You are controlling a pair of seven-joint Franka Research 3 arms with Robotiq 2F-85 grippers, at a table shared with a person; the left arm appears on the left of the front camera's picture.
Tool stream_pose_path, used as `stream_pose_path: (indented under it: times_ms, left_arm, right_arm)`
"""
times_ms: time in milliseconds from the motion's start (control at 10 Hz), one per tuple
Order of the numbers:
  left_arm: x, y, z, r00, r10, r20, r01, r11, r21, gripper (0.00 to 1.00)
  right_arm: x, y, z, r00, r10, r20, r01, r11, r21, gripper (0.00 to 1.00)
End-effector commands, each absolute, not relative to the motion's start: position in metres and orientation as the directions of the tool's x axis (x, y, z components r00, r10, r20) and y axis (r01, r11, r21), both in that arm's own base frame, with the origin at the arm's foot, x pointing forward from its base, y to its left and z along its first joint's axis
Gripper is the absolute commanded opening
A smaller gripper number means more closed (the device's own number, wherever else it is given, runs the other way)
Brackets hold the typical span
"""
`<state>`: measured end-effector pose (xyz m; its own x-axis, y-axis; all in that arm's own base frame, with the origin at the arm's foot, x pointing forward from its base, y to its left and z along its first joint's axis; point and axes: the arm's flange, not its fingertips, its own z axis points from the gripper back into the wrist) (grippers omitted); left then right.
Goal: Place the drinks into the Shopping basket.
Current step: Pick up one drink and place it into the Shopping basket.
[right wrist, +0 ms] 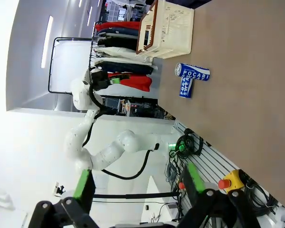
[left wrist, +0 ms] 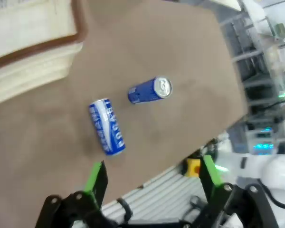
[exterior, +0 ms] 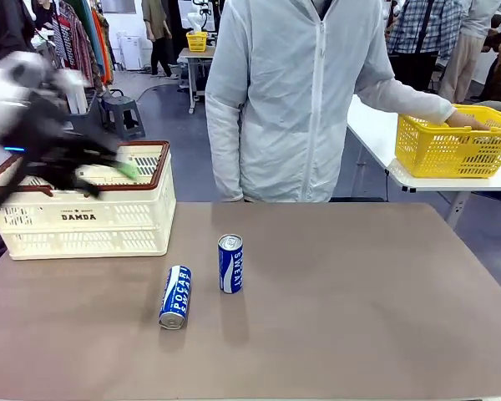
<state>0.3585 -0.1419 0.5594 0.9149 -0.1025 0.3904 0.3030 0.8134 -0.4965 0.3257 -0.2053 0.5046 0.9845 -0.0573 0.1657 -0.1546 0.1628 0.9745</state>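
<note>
Left-centre of the worktop: a blue slim metal can [exterior: 174, 308] with white "Pocari Sweat" lettering lies on its side on the brown worktop [exterior: 359, 317], one silver end toward the robot. Nothing touches it.
Just beyond it: a second blue metal can [exterior: 230, 263] with the same print stands upright, near the lying one but apart from it, also untouched.
Off the worktop's side: the right end effector [right wrist: 140, 183] is held well back, its green-padded fingers spread wide and empty. Both cans and the basket sit far off in its wrist view.
Back-left corner: the cream-white slotted plastic basket [exterior: 83, 221], with a dark brown rim and "DAMDA" on its wall, stands well apart from both cans. Its inside is hidden, so I cannot tell whether any drink already lies in it.
Over the basket's front: the left end effector [left wrist: 152, 176] is a blur in the front view, by the near rim. Its wrist view shows the fingers wide apart with nothing between them, looking down on the two cans.
Far side: a person in a pale zip jacket stands at the worktop's far edge, one hand [exterior: 463, 121] on a bright yellow mesh basket [exterior: 451, 150] on a separate white table [exterior: 367, 125].
Done so far: no can can be confirmed as placed.
Left to do: by my reading, both blue cans have yet to be picked up and set in the cream-white basket, and neither end effector holds one.
</note>
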Motion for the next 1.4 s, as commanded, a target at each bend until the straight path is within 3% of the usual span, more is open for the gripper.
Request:
stream_pose_path:
  times_ms: [0, 200, 400, 1300]
  left_arm:
    - [0.400, -0.206, 0.537, 0.919, -0.219, 0.328, 0.311, 0.914, -0.262, 1.00]
    - [0.406, -0.293, 0.514, 0.925, -0.287, 0.249, 0.338, 0.921, -0.194, 1.00]
    - [0.421, -0.346, 0.479, 0.960, -0.195, 0.200, 0.217, 0.972, -0.094, 1.00]
    - [0.453, -0.379, 0.422, 0.961, -0.149, 0.234, 0.163, 0.986, -0.043, 1.00]
  right_arm:
    - [0.324, -0.207, 0.509, 0.987, -0.051, 0.149, -0.139, 0.162, 0.977, 1.00]
    - [0.324, -0.207, 0.509, 0.987, -0.051, 0.149, -0.139, 0.162, 0.977, 1.00]
    - [0.324, -0.207, 0.509, 0.987, -0.051, 0.149, -0.139, 0.162, 0.977, 1.00]
    - [0.324, -0.207, 0.509, 0.987, -0.051, 0.149, -0.139, 0.162, 0.977, 1.00]
